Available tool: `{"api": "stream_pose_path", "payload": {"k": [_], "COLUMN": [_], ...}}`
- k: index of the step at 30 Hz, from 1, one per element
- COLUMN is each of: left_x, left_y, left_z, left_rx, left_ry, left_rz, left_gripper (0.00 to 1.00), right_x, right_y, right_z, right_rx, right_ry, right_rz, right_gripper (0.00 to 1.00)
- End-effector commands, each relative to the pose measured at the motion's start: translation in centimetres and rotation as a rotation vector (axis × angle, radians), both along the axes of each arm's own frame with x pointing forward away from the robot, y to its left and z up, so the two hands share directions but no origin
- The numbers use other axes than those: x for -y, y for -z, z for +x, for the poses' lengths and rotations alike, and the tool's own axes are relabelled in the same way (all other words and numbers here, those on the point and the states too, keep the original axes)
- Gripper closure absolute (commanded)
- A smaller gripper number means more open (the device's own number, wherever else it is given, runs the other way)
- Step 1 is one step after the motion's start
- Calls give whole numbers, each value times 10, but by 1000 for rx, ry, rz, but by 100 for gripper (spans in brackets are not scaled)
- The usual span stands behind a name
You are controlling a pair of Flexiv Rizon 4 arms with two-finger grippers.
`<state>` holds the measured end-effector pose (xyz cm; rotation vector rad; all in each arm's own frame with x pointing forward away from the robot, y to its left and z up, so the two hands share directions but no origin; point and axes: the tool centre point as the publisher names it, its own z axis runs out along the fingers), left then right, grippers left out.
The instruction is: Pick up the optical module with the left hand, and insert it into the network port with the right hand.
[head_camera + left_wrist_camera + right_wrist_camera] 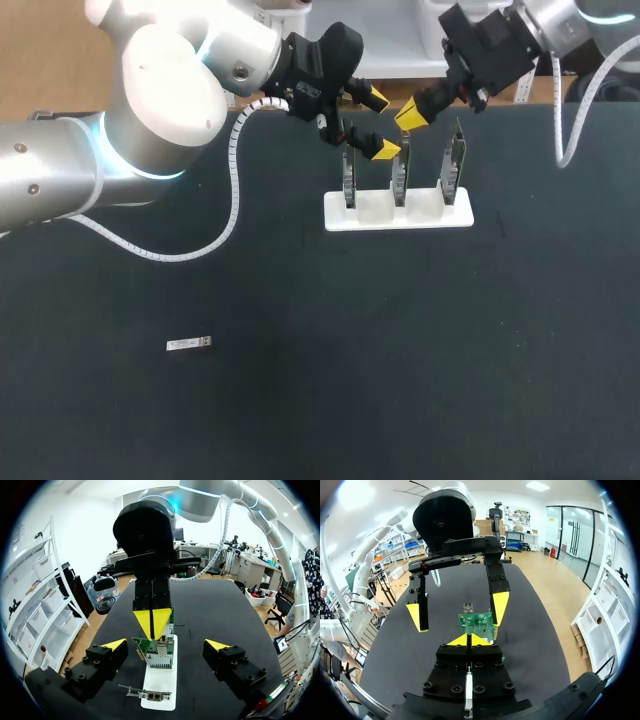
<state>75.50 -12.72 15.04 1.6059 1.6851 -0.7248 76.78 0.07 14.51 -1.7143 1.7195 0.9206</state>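
Note:
The optical module (189, 344), a small silver bar, lies alone on the dark table at the front left, far from both arms. My left gripper (381, 124) (165, 645) hangs open over the white stand (397, 212), straddling the middle green board (399, 176) (157, 652). My right gripper (412, 115) (468, 640) is shut, nothing visible in it, its yellow tips just over the same board (479, 624) and pointing at the left gripper. The board's metal port cage (161, 656) faces the left wrist camera.
The white stand (162, 682) holds three upright green boards in a row at the back middle of the table. A white spiral cable (236, 190) loops from the left arm down onto the table. The right arm's cable (560, 120) hangs at the back right.

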Motion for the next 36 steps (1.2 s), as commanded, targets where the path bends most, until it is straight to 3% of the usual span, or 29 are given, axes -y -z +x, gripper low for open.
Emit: {"api": "stream_pose_path", "payload": {"k": [1,36], "left_x": [1,1], "left_y": [-1,-1], "left_z": [2,2], "left_rx": [-3,-3], "left_ry": [2,2], "left_rz": [5,5], "left_gripper": [0,0], "right_x": [-1,1], "right_y": [3,12], "right_z": [1,-2], "right_rx": [-5,-43], "right_ry": [-6,-5], "right_rz": [2,-4], "right_gripper": [100,100]}}
